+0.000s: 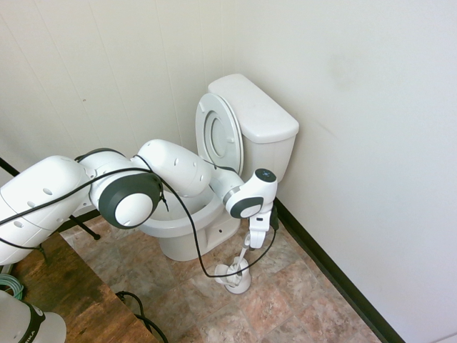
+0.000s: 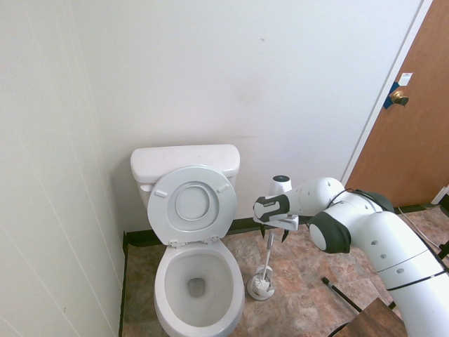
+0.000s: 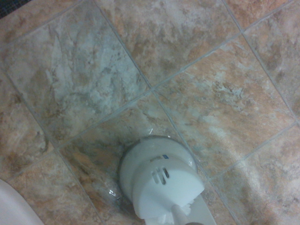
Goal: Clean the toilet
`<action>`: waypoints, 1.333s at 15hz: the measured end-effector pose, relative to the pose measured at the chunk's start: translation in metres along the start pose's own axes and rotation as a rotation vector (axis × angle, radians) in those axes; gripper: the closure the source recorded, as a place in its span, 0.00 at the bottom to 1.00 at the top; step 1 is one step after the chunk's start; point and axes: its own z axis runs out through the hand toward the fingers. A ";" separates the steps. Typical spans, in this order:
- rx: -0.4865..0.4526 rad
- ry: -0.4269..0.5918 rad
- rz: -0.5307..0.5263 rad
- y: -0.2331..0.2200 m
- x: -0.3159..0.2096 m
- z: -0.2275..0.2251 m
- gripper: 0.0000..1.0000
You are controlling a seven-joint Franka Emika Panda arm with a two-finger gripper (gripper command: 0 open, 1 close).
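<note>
Standing against the back wall at centre-left of the second exterior view, the large white glossy ceramic toilet (image 2: 198, 281) has seat and lid raised, its bowl apparently unscrubbed, so cleaning looks barely begun. Just right of it, the thin-handled white brush (image 2: 269, 247) sits in its small round holder (image 2: 261, 286) on the tiled floor. The gripper (image 2: 275, 234) hangs around the handle top, jaws spread, gripping nothing I can confirm; its fingertips are hard to make out.

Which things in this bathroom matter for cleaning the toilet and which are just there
For the job:
toilet, seat and lid up
toilet brush, standing in its holder on the floor beside the bowl
gripper, open, at the top of the brush handle

Just there:
wooden door
wooden tabletop
</note>
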 end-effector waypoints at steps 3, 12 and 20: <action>-0.008 -0.003 -0.009 0.001 -0.002 0.004 0.00; -0.015 -0.010 -0.027 -0.007 -0.009 0.013 1.00; -0.028 -0.013 -0.024 -0.009 -0.004 0.021 1.00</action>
